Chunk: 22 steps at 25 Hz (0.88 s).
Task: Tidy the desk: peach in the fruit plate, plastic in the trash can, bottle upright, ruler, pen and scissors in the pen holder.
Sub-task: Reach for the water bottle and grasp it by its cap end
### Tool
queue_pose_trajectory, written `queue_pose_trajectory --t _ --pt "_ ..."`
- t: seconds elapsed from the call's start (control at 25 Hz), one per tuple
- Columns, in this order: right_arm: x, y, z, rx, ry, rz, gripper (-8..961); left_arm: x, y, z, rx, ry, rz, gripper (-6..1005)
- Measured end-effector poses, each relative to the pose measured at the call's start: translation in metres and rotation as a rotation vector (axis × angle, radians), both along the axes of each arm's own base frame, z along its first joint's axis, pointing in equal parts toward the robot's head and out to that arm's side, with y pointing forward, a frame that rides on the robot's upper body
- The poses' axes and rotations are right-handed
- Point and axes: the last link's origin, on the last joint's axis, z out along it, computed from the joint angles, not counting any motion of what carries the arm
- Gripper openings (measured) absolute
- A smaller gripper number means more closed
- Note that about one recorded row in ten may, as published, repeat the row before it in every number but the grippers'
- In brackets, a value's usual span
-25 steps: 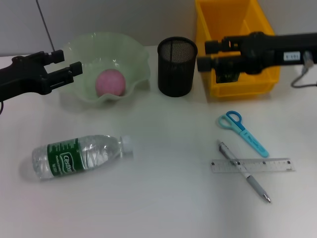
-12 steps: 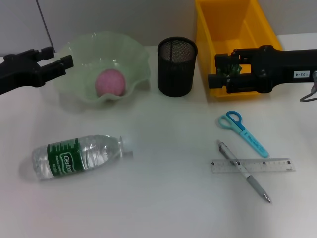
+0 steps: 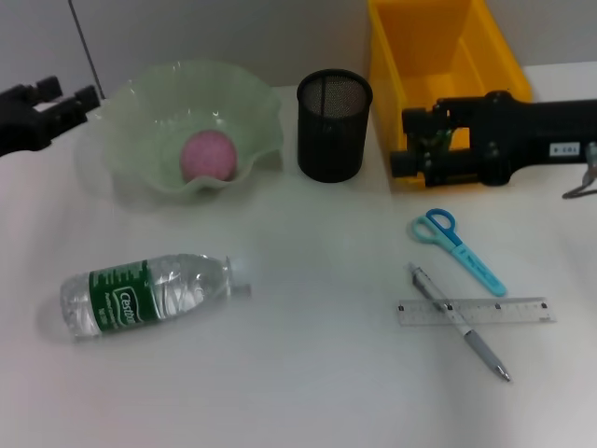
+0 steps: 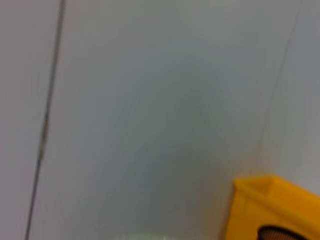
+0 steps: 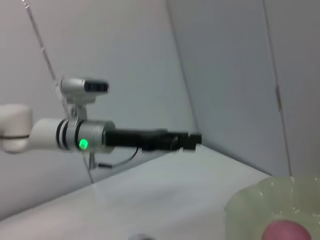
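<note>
The peach (image 3: 207, 155) lies in the fruit plate (image 3: 254, 91). On its side on the desk (image 3: 317, 373) lies the bottle (image 3: 149, 294), cap pointing right. The pen holder (image 3: 333, 126) stands beside the yellow trash can (image 3: 438, 37). Scissors (image 3: 457, 247), pen (image 3: 459, 323) and ruler (image 3: 511, 311) lie at the right, the pen crossing the ruler. My right gripper (image 3: 410, 140) hovers open at the trash can's front wall. My left gripper (image 3: 67, 93) is open and empty, left of the fruit plate. Plastic is in view.
The right wrist view shows the left arm (image 5: 125, 139) over the desk, the fruit plate (image 5: 260, 197) and the peach (image 5: 287, 232). The left wrist view catches a corner of the trash can (image 4: 265, 205) against the grey wall.
My left gripper has drawn back to the left, away from the fruit plate's rim. My right gripper has pulled back to the right and down, from above the trash can to its front wall.
</note>
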Motion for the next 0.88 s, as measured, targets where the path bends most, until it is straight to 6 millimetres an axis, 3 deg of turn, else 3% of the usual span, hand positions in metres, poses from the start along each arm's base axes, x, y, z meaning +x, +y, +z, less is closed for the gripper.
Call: queue_pose_trajectory --t 0.44,0.88 --pt "0.015 -0.021 -0.006 0.004 -0.065 0.158 740 0.005 -0.005 0.0 -0.023 0.016 -0.062 650" --pt "0.026 -0.031 0.007 0.12 0.011 0.207 741 -0.002 -0.009 -0.009 -0.131 0.188 -0.107 651"
